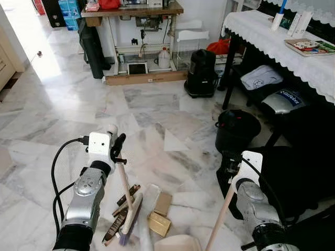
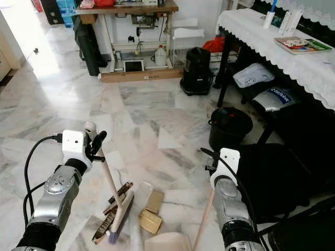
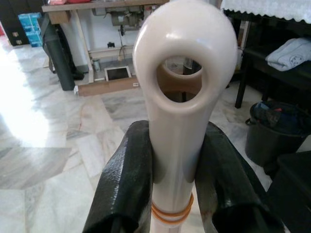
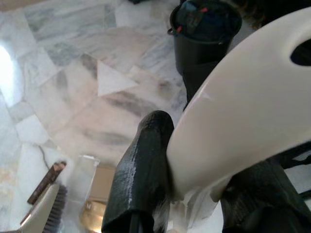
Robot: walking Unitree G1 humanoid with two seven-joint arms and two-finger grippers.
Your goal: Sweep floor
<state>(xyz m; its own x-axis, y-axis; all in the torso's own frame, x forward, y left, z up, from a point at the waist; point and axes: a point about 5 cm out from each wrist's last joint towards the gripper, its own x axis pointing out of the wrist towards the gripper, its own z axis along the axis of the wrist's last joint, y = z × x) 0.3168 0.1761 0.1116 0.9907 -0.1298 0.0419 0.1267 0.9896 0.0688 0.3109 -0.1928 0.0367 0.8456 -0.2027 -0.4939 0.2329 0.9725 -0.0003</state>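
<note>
My left gripper [image 1: 119, 147] is shut on the cream broom handle [image 1: 124, 180], just below its looped top [image 3: 184, 63], with a black finger [image 3: 124, 184] on each side. The broom head [image 1: 130, 217] rests on the marble floor among litter: brown wrappers [image 1: 128, 194], a clear plastic piece [image 1: 149, 196], a cardboard piece [image 1: 163, 203] and a gold box [image 1: 158, 224]. My right gripper [image 1: 230, 170] is shut on the long dustpan handle [image 1: 221, 214], one finger [image 4: 143, 170] pressed against it. The cream dustpan [image 1: 178, 243] sits at the picture's bottom edge, right of the litter.
A black bin [image 1: 236, 129] stands on the floor ahead right, a black vacuum [image 1: 201, 73] farther back. A table with a white cloth [image 1: 272, 36] runs along the right, with bags [image 1: 282, 99] under it. A workbench [image 1: 131, 10] lines the far wall.
</note>
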